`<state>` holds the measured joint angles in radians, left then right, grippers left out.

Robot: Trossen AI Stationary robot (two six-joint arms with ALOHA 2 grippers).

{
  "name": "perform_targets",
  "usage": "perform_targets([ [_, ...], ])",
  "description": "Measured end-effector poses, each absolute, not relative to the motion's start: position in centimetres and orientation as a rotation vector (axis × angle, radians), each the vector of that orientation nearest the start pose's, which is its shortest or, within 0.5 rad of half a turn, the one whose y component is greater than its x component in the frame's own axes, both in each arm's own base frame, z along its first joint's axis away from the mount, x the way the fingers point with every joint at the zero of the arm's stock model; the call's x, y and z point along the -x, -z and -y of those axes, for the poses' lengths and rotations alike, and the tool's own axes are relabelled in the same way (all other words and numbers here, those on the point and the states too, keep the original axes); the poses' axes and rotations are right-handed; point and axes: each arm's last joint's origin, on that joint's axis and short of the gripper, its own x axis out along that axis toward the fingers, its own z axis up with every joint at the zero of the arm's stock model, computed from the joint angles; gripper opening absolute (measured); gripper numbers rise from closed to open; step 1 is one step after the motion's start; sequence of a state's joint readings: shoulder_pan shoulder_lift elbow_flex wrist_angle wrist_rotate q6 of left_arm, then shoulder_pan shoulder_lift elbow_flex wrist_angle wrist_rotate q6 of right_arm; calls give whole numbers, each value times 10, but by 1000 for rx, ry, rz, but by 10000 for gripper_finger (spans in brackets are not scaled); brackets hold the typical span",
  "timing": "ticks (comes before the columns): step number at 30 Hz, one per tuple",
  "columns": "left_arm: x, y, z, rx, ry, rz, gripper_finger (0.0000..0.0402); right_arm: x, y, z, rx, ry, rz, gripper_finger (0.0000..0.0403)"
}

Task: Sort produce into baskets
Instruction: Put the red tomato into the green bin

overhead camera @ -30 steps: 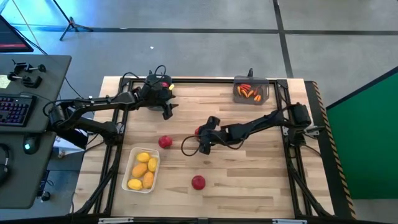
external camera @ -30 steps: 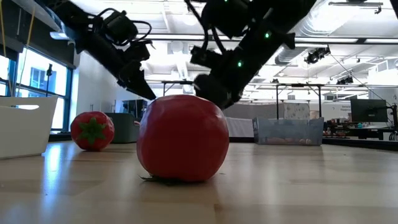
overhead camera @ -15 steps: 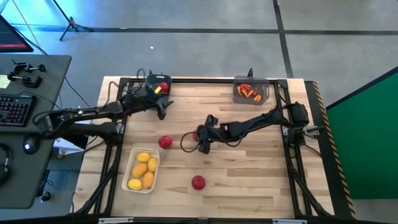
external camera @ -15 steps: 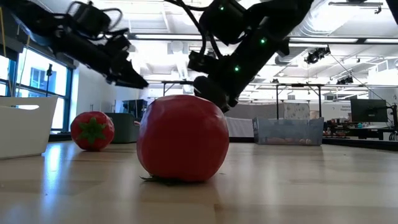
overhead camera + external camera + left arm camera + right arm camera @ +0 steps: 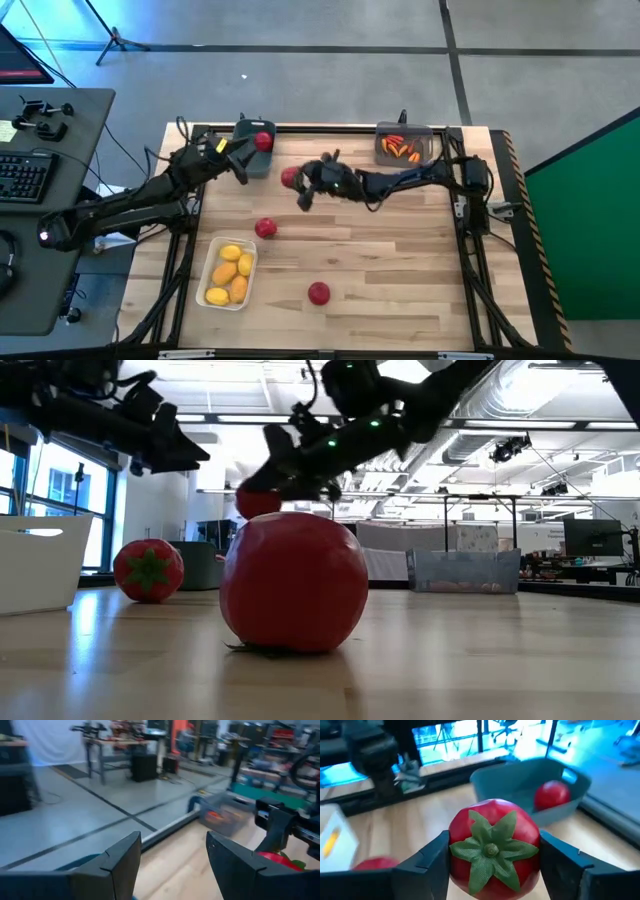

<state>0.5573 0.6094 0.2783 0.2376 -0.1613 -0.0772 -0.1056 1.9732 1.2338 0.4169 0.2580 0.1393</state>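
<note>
Tomato [image 5: 493, 845] — round, red, green-topped — in right claw [image 5: 492, 857].

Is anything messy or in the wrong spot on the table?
Nothing is spilled or broken. Two tomatoes lie loose on the table, not yet sorted. The right hand holds a third tomato near the blue-grey basket, which already has one.

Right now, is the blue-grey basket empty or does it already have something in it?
Not empty: the blue-grey basket holds one tomato, also visible inside it in the right wrist view.
</note>
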Motion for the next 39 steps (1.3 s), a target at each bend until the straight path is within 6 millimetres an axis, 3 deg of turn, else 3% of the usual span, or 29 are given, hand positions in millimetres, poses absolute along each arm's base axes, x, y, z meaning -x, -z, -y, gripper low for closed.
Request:
perform_targets([
  [6,-115,-222,-83,101,-880,-15,209,-474,-197,86,-114,333,-277,223],
  [13,-109,-220,-80,120,-917,-6,209,-517,-187,117,-114,346,-268,222],
  [19,-107,-220,-80,128,-927,-5,209,-540,-182,140,-108,367,-270,222],
  [32,-105,-220,-81,130,-1001,7,209,-539,-159,178,-213,329,-305,218],
  [39,-105,-220,-81,145,-1008,15,209,-536,-156,185,-223,310,-331,239],
])
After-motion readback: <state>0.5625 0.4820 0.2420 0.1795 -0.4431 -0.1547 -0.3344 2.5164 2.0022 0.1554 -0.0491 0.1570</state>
